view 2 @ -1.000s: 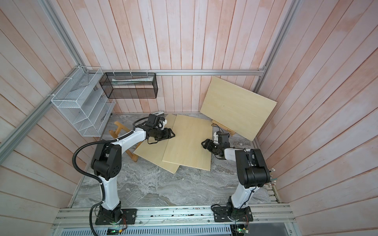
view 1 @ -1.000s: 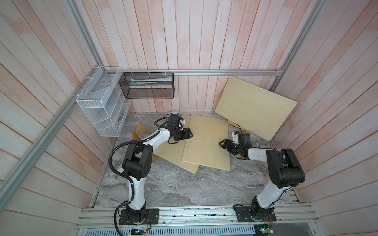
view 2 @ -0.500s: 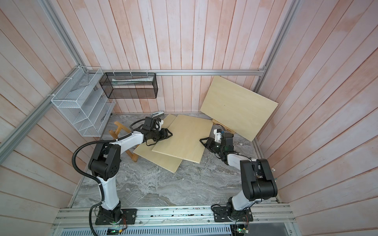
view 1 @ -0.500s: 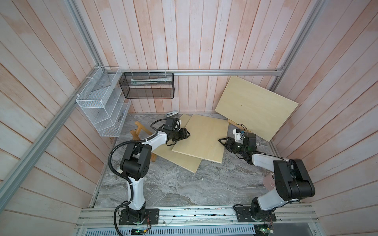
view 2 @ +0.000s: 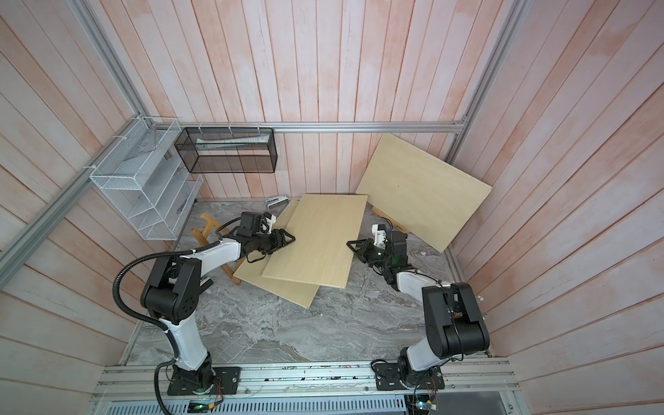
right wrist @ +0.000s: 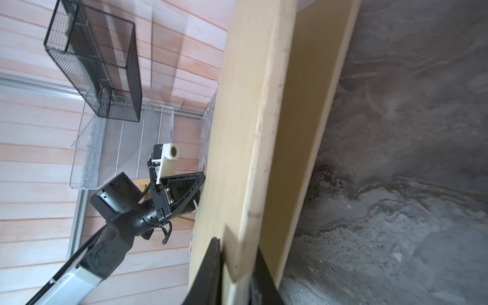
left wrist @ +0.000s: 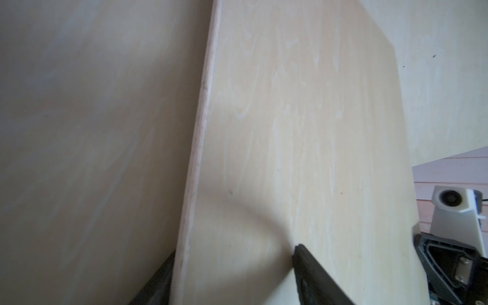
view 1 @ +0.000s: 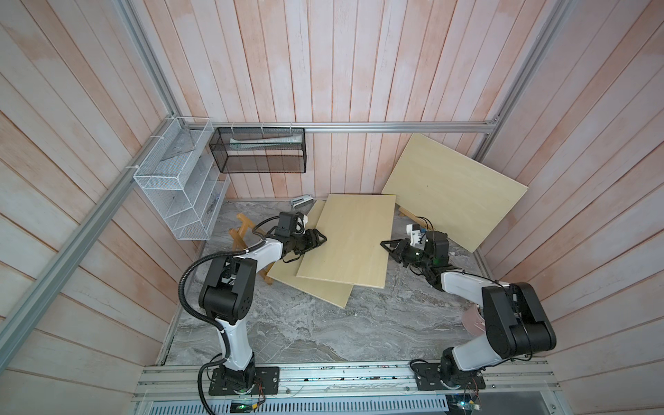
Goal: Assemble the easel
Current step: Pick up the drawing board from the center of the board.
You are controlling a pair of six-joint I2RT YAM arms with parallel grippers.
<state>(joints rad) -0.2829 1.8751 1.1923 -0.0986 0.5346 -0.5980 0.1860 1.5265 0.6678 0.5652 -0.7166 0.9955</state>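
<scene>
Writing: nothing can be read; any print on the long pale item (view 1: 264, 143) is too small to make out.
Black mesh basket (view 1: 258, 163): hangs from the rail on the far wall and holds that pale item near its top.
White wire rack (view 1: 179, 194): fixed to the left wall, with several open compartments; their contents are too small to tell.
Upper board (view 1: 348, 240): a pale plywood sheet in the middle of the table, lying slantwise across the lower board (view 1: 323, 291). Its right edge is raised off the table (the right wrist view shows the gap).
Right claw (right wrist: 236, 248): pinched tight on the upper board's right edge, one finger above and one below.
Left claw (view 1: 318, 238): at the upper board's left edge with its jaws apart, one finger (left wrist: 317, 269) over the face and the other under the edge.
Easel frame (view 1: 244, 230): bare wood, lying at the far left of the table, partly hidden by the left arm and the lower board.
Leaning board (view 1: 452, 194): propped against the right wall at the far right, with a wooden strut (view 1: 406, 212) showing beneath it.
Surface: a grey marbled tabletop (view 1: 323, 330).
Room: pink-washed plank walls (view 1: 341, 72) crossed by aluminium rails (view 1: 395, 126).
</scene>
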